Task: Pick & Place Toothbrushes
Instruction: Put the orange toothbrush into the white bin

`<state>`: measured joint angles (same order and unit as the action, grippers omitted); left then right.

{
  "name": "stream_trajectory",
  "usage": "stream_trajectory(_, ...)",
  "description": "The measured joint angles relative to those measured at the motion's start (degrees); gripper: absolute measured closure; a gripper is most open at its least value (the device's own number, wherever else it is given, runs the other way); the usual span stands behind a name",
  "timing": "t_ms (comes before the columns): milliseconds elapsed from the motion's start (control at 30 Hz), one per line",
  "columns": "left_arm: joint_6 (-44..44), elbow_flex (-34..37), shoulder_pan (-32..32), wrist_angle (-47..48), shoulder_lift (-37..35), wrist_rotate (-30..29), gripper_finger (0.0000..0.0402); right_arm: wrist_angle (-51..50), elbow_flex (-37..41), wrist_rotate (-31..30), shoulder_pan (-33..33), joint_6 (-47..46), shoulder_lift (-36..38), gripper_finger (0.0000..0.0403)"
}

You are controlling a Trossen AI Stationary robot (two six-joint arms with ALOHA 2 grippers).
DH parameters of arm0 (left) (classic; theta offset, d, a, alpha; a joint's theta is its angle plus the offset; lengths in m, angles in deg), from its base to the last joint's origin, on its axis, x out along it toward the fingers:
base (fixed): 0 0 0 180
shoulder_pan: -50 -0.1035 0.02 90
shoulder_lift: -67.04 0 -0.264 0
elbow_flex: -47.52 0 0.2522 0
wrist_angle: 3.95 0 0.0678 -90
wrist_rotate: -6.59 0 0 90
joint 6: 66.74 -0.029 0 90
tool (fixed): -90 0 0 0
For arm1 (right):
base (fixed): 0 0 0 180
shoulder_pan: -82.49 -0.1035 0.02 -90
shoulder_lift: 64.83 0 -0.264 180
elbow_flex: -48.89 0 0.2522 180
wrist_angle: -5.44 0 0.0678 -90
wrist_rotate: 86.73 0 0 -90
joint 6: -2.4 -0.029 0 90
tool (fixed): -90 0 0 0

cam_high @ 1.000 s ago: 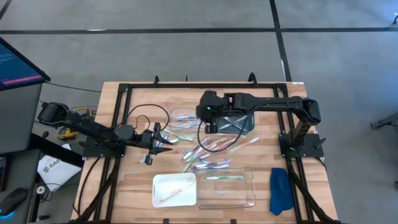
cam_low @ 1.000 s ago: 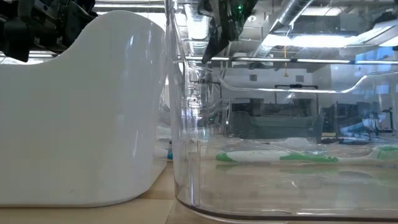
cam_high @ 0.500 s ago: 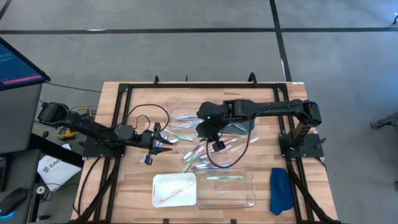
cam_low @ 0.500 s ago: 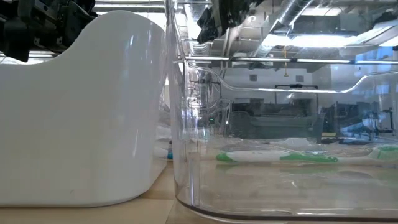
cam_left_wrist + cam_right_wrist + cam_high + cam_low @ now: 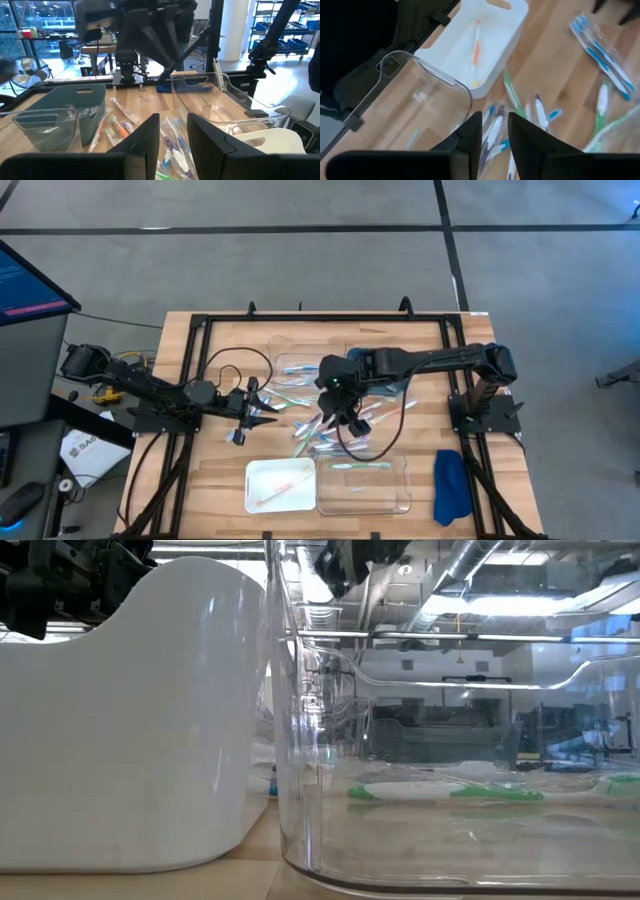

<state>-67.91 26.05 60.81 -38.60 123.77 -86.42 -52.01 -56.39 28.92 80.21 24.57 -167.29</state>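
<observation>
The left gripper [image 5: 262,409] is held up over the table's [image 5: 420,340] left-middle, exactly where it was a second ago, its fingers [image 5: 150,137] parted a little with nothing between them. Just to its right the toothbrushes [image 5: 322,430] lie scattered across the middle of the wood, some in clear wrappers, in blue, green, white and pink. The right gripper [image 5: 339,421] has changed most: a second ago it was over the teal bin [image 5: 396,382] at the far middle, half a second ago it had swung nearer, and now it hangs over the scattered pile, above the near trays. Its fingers [image 5: 473,134] stand slightly apart, and I cannot make out anything held between them; below them lie purple-and-white and green brushes. At the near edge the white tray [image 5: 281,484] holds one orange brush [image 5: 476,51], and the clear tray [image 5: 403,480] beside it on the right holds a green one [image 5: 445,792], both as before. A blue cloth [image 5: 451,487] lies at the near right corner.
</observation>
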Motion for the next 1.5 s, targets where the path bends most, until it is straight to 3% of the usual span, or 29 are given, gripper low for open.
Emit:
stream_trajectory(333,0.0,0.0,0.0,0.0,0.0,0.0,0.0308,0.6,2.2,0.1,-1.9,1.2,0.0,0.0315)
stream_trajectory(667,0.0,0.0,0.0,0.1,0.0,-0.3,0.0308,7.9,13.0,0.4,-2.2,0.0,0.0,0.0315)
stream_trajectory(867,0.0,0.0,0.0,0.3,0.0,-1.7,0.0308,-8.8,13.3,-3.0,-0.9,-9.3,0.6,0.0315)
stream_trajectory(1000,0.0,0.0,0.0,0.8,0.0,-1.7,0.0308,-19.4,14.7,-10.2,-0.4,-17.1,0.6,0.0315)
stream_trajectory(1100,0.0,0.0,0.0,0.9,0.0,-1.7,0.0308,-21.6,18.0,-15.6,-0.5,-19.0,0.9,0.0315)
stream_trajectory(1267,0.0,0.0,0.0,0.9,0.0,-1.7,0.0308,-15.2,26.6,-16.7,0.2,-19.3,6.6,0.0315)
stream_trajectory(1500,0.0,0.0,0.0,1.1,0.0,-3.3,0.0308,-6.5,38.2,-17.4,2.2,-22.2,20.1,0.0315)
